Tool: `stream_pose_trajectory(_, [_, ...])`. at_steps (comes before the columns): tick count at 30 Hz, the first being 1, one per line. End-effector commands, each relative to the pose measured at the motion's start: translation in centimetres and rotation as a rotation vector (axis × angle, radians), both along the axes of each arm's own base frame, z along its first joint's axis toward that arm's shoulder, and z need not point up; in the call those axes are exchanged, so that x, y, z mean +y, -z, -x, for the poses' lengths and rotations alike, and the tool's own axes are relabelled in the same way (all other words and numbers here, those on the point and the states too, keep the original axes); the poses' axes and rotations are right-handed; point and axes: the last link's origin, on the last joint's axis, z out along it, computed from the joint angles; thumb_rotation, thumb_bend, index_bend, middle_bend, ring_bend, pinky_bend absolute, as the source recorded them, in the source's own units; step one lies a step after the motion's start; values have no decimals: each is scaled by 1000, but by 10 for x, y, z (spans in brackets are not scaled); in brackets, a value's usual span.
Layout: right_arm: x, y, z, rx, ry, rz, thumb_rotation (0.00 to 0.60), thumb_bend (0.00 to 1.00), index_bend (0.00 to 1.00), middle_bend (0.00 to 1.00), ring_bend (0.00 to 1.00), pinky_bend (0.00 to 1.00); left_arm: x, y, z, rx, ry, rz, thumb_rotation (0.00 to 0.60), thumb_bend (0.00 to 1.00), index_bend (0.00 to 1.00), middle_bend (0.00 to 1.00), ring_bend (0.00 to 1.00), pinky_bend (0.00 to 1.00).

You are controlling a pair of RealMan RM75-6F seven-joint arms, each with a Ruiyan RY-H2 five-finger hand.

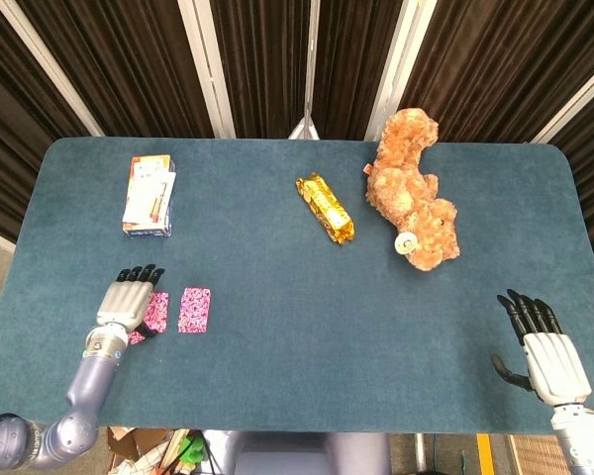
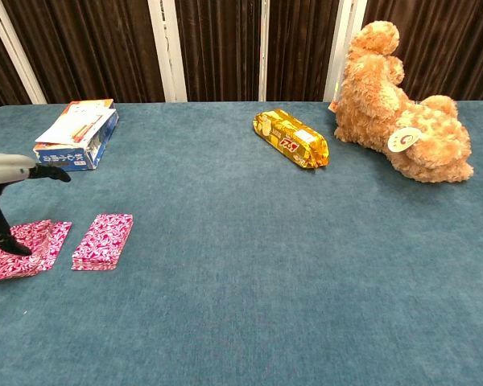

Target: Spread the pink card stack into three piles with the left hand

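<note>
Left hand [image 1: 127,297] hangs over the near-left part of the table with its fingers stretched forward and apart, holding nothing; in the chest view one dark fingertip [image 2: 16,248] hovers over the left pile of pink cards [image 2: 20,248], while another finger points level above it. Right hand [image 1: 544,352] lies at the near-right corner, fingers spread, nothing in it.

By size, then: the blue table [image 1: 297,376] fills both views; the brown teddy bear [image 1: 412,193] lies on its side toward the far right, a round tag on its body; the open cardboard box [image 1: 149,195] sits at the far left, white papers showing in its top; the gold snack packet [image 1: 326,209] lies slantwise near the middle of the far half, just left of the bear and apart from it.

Smallest are the cards; two pink patterned piles show on the near-left of the table, side by side and a little apart. That left pile is partly covered by the hand in the head view, and its cards look slightly fanned and untidy; the right pile of pink cards [image 2: 104,239] is neat and squared, touched by nothing.
</note>
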Motion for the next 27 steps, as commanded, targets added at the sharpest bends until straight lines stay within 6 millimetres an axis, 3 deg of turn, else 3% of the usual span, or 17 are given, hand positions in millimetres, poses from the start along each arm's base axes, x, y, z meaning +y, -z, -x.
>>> stream_pose_trajectory(1, [0, 0, 0, -1, 1, 1, 600, 363, 0, 0, 0, 49, -1, 14, -13, 9, 27, 26, 600, 221, 112, 0, 0, 0])
stream_pose_trajectory(9, [0, -1, 1, -6, 1, -1, 600, 363, 0, 0, 0, 49, 3, 46, -34, 53, 60, 57, 600, 274, 160, 0, 0, 0])
stream_pose_trajectory(27, [0, -1, 1, -8, 2, -3, 600, 362, 0, 0, 0, 49, 8, 54, -33, 90, 45, 53, 600, 273, 162, 0, 0, 0])
